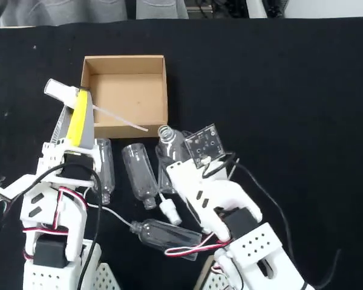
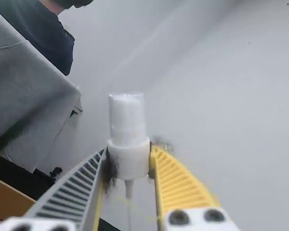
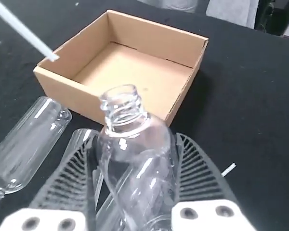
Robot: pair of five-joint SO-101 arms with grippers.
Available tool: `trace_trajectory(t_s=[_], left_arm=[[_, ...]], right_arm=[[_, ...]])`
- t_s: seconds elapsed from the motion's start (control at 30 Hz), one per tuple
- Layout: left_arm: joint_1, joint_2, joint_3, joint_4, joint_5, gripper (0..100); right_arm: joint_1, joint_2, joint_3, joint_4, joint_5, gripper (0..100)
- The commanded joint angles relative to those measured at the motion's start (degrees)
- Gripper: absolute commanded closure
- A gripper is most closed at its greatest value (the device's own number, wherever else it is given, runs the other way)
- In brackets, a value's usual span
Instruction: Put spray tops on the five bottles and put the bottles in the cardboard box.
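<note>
My left gripper (image 1: 78,99) is raised at the box's left edge, shut on a white spray top (image 2: 127,137) whose thin dip tube (image 1: 118,118) slants over the cardboard box (image 1: 126,93). My right gripper (image 3: 130,159) is shut on a clear open-necked bottle (image 3: 132,163), mouth (image 1: 165,132) tilted up, just in front of the box's near right corner. Four more clear bottles lie on the black table: one (image 1: 104,169) by the left arm, one (image 1: 140,175) in the middle, one partly hidden under the right gripper, one (image 1: 166,235) nearest the arm bases. A loose white spray top (image 1: 169,211) lies between them.
The cardboard box (image 3: 135,67) stands open on the black cloth. Cables from the right arm trail across the near table, over the nearest bottle. The table's right half and far side are bare black cloth (image 1: 290,90).
</note>
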Motion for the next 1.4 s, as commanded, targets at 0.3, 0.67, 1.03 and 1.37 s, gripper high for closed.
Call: trace_trajectory(t_s=[0.3,0.67,1.03,1.37], left_arm=[[5.1,-0.4,0.7,-1.4,0.3,97],[4.5,-0.4,0.8,-1.4,0.3,97],[4.4,-0.4,2.5,-1.4,0.2,97],[1.3,-0.4,3.4,-1.5,0.5,97]], right_arm=[[-4.5,-1.8,-0.8,-2.0,0.0,93.1],[-4.5,-1.8,-1.0,-2.0,5.7,93.1],[-4.2,-1.9,-1.1,-2.0,5.9,93.1],[-4.2,-1.9,-1.0,-2.0,5.9,93.1]])
